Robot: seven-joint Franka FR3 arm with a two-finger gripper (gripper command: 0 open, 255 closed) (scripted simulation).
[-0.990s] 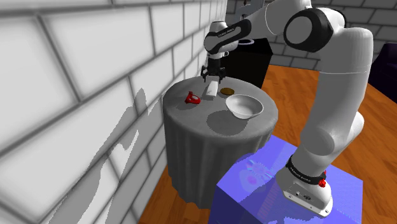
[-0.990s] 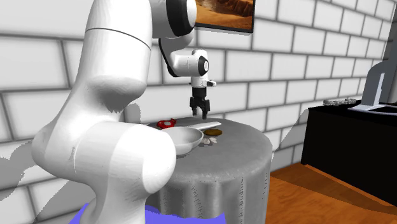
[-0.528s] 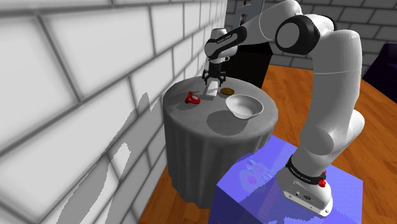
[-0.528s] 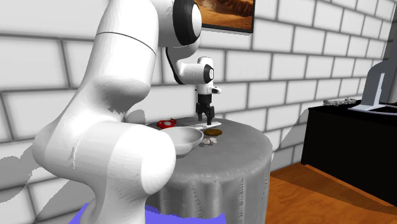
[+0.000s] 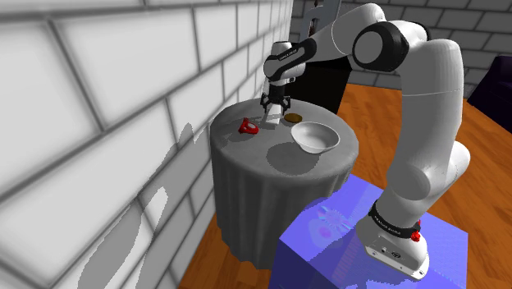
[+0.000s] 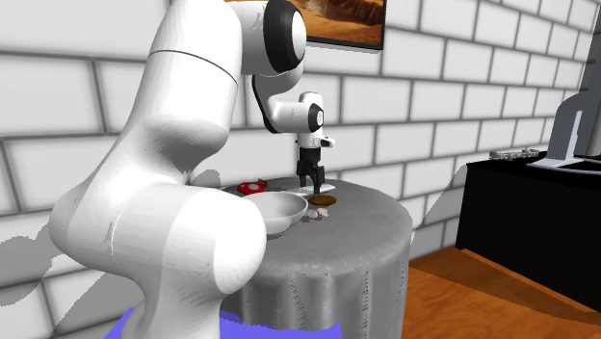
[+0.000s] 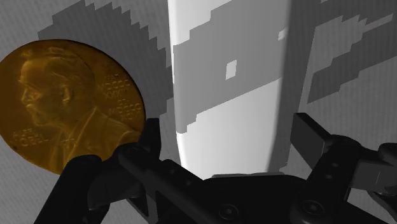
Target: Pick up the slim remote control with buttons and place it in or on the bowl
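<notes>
in the grasp step, my gripper [image 7: 228, 137] stood spread astride the white remote [image 7: 226, 95]; next, i judged, it must close, then lift to the bowl [image 5: 328, 130].

remote [image 7: 229, 83] end cropped, medal [image 7: 70, 105] partly hidden

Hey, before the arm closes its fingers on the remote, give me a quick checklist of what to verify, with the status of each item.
1. Gripper open: ok, the fingers stand apart.
2. Remote between the fingers: ok, roughly centred, lying flat on the table.
3. Remote not yet clasped: ok, a slim gap shows on each side.
4. Gold coin clear of the gripper: cannot tell, it lies close outside one finger.
5. Fingers low enough for a firm hold: cannot tell.
6. Bowl upright and empty: ok.
</notes>
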